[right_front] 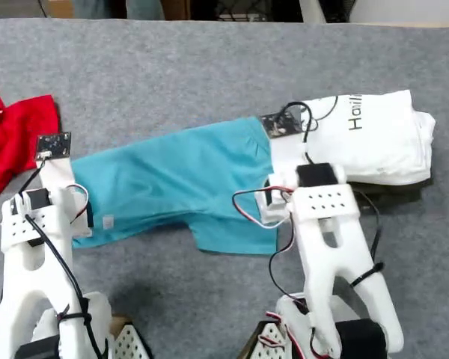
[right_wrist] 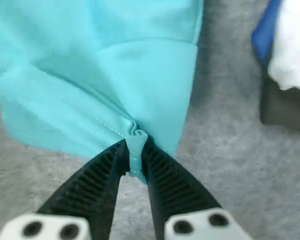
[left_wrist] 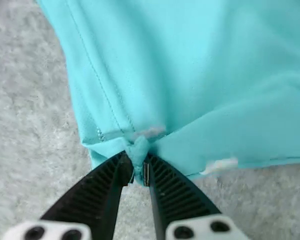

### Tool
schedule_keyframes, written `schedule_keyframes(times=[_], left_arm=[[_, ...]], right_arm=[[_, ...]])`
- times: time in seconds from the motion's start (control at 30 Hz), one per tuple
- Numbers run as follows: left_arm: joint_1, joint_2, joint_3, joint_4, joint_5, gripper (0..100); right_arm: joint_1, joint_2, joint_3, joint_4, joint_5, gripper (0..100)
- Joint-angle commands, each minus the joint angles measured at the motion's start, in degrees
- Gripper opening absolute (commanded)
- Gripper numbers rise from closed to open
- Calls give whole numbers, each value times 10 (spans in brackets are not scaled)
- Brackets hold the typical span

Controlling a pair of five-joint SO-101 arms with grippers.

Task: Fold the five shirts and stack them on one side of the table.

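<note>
Left pincer (left_wrist: 138,172): jaws pinched shut on left end of teal fabric shirt (right_front: 172,179). Right pincer (right_wrist: 134,167): likewise clamped on right end. Shirt spread mid grey desk (right_front: 172,67), just beside folded white shirt stack (right_front: 374,138) at right. Step, judged: folding. Next: lay both ends down and let go.

**Hidden, Cropped, Blurred**

Cropped at the high view's left edge: red shirt (right_front: 11,142). Partly covered by left arm (right_front: 37,247) and right arm (right_front: 325,224): teal shirt (right_front: 172,187). Mostly buried under white shirt (right_front: 367,138): dark shirt (right_wrist: 285,107) and blue shirt (right_wrist: 264,32), both blurred.
</note>
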Motion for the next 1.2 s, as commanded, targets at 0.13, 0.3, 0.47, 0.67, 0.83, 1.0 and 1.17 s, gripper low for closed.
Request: schedule_keyframes(times=[0.13,0.3,0.47,0.67,0.83,1.0,1.17], left_arm=[[-34,-8,-21,5,-11,29],[-36,-9,-23,11,-8,33],[-37,-14,-37,55,-8,184],[-99,-14,-138,109,-9,198],[-158,-14,-273,132,-6,75],[-77,-5,-317,113,32,38],[40,91,-242,-28,125,29]], right_arm=[[-8,-18,1,-3,18,13],[-50,-18,11,-1,55,15],[-51,-25,0,53,61,175],[-46,-70,-62,97,93,328],[-49,-57,-157,98,63,43],[-69,19,-192,64,23,66],[-117,153,-196,-8,-25,15]])
